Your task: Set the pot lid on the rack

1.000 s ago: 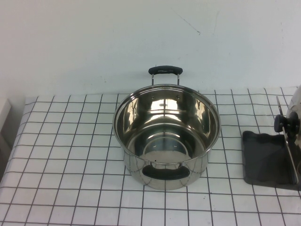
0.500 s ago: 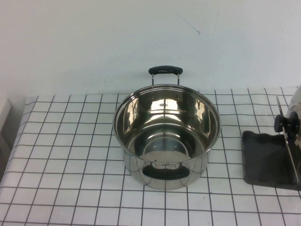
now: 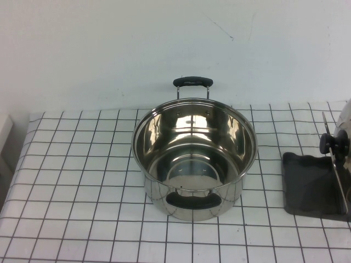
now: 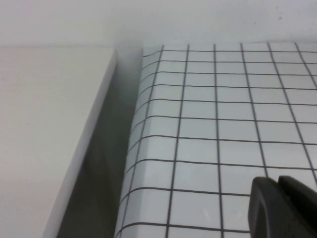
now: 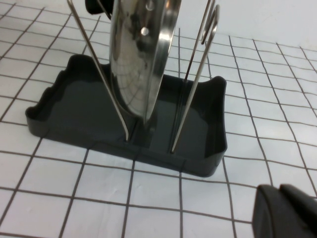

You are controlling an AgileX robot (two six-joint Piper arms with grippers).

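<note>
The desk [image 3: 77,181], covered in a white cloth with a black grid, fills the lower half of the high view, and the open steel pot [image 3: 194,156] stands at its centre with nothing on it. The rack [image 5: 131,116] sits at the right edge of that view, its dark tray partly cut off by the frame. The pot lid [image 5: 141,54] stands upright on edge in the tray between the wire uprights, its black knob [image 3: 333,143] facing the pot, so I judge the placing step done and only the retreat left. The right tool [image 5: 285,213] shows only as a dark tip in the lower right corner of the right wrist view, just in front of the tray and apart from it, holding nothing; it is shut. The left tool [image 4: 282,208] shows likewise in the lower right of the left wrist view, above the cloth near the desk's left edge, empty, also shut. The next move likely calls for drawing the right arm back without brushing the thin wires. Room is wide on the left of the desk; on the right there is also room beyond the rack.
</note>
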